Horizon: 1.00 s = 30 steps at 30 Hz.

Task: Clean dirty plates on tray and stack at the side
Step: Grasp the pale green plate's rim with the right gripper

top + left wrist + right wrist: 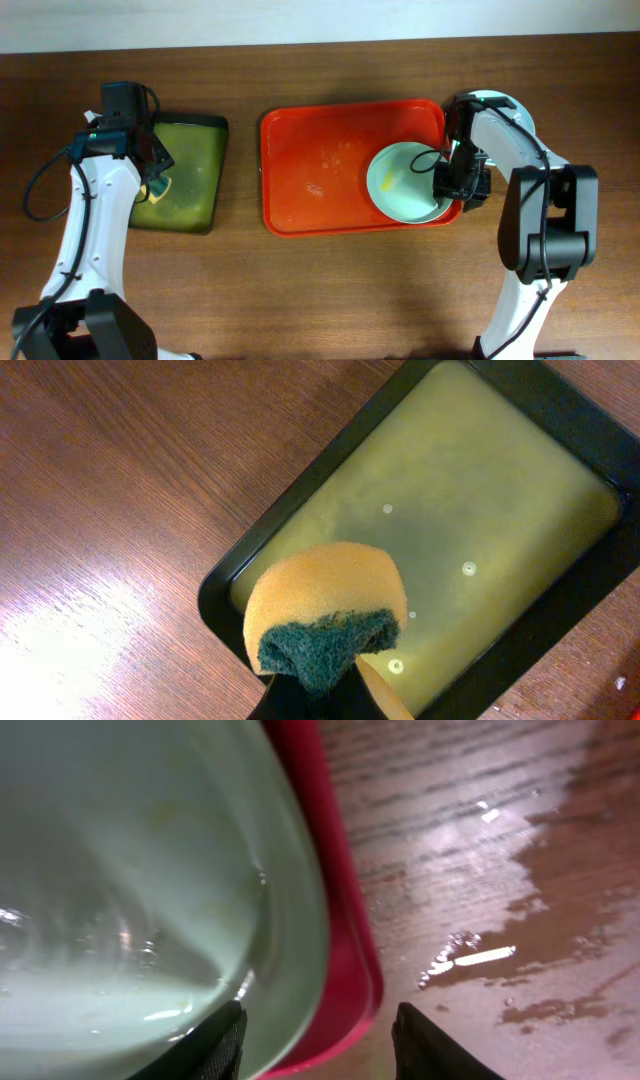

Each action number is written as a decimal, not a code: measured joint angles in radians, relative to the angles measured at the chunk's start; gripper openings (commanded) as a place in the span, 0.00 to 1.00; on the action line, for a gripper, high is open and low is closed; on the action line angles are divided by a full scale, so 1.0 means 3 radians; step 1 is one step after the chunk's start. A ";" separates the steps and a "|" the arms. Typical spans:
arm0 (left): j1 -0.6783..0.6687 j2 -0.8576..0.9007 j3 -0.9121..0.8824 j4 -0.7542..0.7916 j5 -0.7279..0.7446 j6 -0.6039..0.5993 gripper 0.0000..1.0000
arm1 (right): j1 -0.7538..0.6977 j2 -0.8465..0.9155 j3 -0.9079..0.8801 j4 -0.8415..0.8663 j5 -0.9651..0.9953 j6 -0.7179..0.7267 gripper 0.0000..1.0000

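Note:
A pale mint-green plate (405, 182) with a small yellow smear lies at the right end of the red tray (320, 180). I cannot make out any other plates. My right gripper (455, 185) is open and straddles the plate's right rim and the tray's rim. In the right wrist view one finger is over the plate (150, 870) and the other is outside the tray (345, 920), with the gripper (320, 1045) empty. My left gripper (150, 165) is shut on a yellow sponge (325, 610) with a green scouring side, held above the dark tray.
A smaller dark tray (185, 170) holding greenish liquid (470, 510) sits left of the red tray. The wooden table right of the red tray has wet patches (500, 920). The red tray's middle shows faint smears (335, 155).

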 measured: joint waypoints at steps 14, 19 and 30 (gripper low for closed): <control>0.0000 0.0000 0.0000 0.0011 0.0000 0.0001 0.00 | 0.0000 0.0000 0.0069 0.0164 -0.0019 0.0055 0.29; 0.0000 0.0000 0.0000 0.0013 0.0000 0.0000 0.00 | 0.0009 -0.0078 -0.0192 0.0546 -0.0128 0.0056 0.23; 0.0000 0.0000 -0.0001 0.0015 0.0014 0.0000 0.00 | 0.0605 -0.0100 -0.0055 0.1054 -0.0235 -0.0221 0.44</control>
